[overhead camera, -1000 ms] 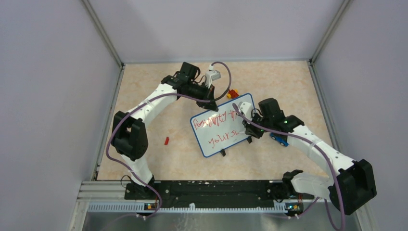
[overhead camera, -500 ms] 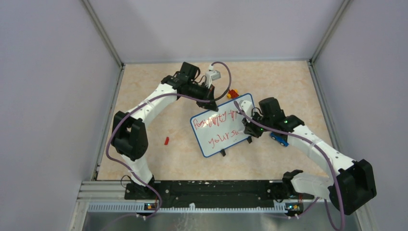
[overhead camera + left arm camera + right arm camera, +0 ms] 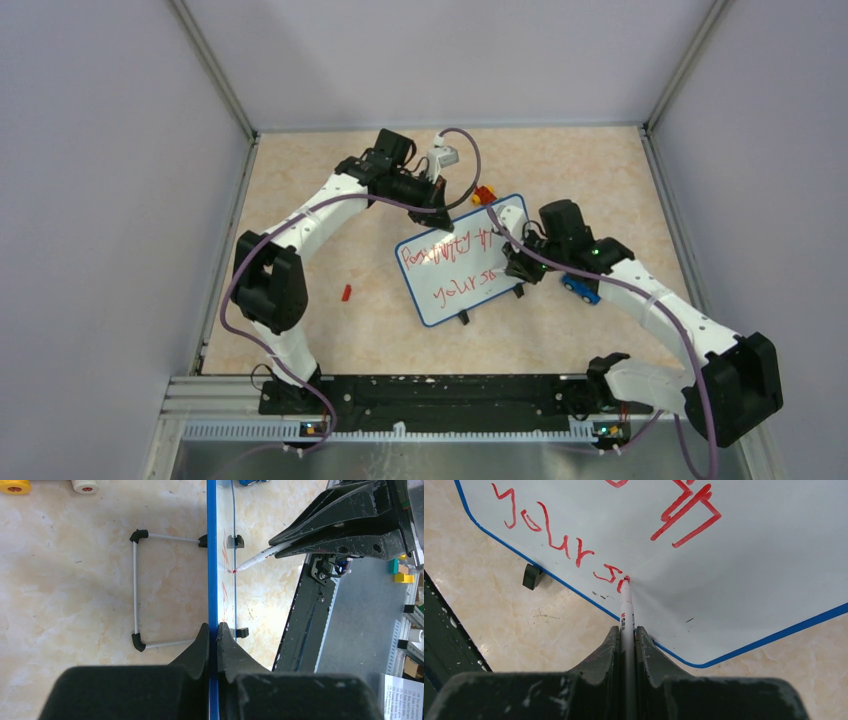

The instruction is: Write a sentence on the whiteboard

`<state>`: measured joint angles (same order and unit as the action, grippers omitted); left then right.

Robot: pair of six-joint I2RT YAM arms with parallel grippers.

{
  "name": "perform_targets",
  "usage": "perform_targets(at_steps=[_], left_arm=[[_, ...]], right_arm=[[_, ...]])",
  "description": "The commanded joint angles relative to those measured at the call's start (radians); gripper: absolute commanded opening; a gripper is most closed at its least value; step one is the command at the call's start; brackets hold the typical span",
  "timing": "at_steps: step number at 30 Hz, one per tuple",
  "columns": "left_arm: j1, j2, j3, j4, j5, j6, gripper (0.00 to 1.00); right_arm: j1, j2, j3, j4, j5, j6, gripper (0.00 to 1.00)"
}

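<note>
Currently, the whiteboard (image 3: 462, 262) is propped just right of table centre, tilted, its face turned toward 5 o'clock in the top view. The sentence (image 3: 452, 265) is carried on it in two red lines. The blue rim is pinched at the board's 11 o'clock edge by the left gripper (image 3: 440, 218), jaws nearly closed on it. A marker (image 3: 625, 607) is clamped in the right gripper (image 3: 522, 268) at the board's 4 o'clock side, tip pressed on the face.

Shown by the right wrist only: the red text up close, with the lower line legible as "your s" plus a part-formed letter at the tip (upper line mostly cut off). Shown by the left wrist only: the board edge-on, a wire stand (image 3: 135, 587) behind it and black feet (image 3: 235, 541) in front. Both lines together are seen only from the top, too small to be read fully.

A blue toy car (image 3: 580, 289) is seen at 3 o'clock of the board, beside the right arm. A small red piece (image 3: 346, 293) is seen at 9 o'clock, well apart. A yellow-red item (image 3: 484, 195) is seen just past the 12 o'clock corner. The table (image 3: 330, 200) is beige and marble-patterned, enclosed by plain grey walls (image 3: 100, 200) on three sides.
</note>
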<state>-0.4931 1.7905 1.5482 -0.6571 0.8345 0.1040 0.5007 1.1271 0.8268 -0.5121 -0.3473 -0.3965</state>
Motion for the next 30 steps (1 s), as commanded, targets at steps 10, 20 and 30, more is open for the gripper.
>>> perform_targets(at_steps=[10,20,30], left_arm=[[-0.029,-0.01,-0.037,-0.013,-0.001,0.05,0.0],[-0.029,-0.008,-0.042,-0.011,-0.004,0.051,0.0],[-0.03,0.001,-0.041,-0.005,0.002,0.05,0.0]], right_arm=[[-0.024,-0.041,0.016,-0.002,0.015,-0.042,0.0],[-0.024,0.011,0.019,0.04,0.052,-0.033,0.0],[-0.079,0.001,-0.009,0.028,0.049,-0.043,0.0]])
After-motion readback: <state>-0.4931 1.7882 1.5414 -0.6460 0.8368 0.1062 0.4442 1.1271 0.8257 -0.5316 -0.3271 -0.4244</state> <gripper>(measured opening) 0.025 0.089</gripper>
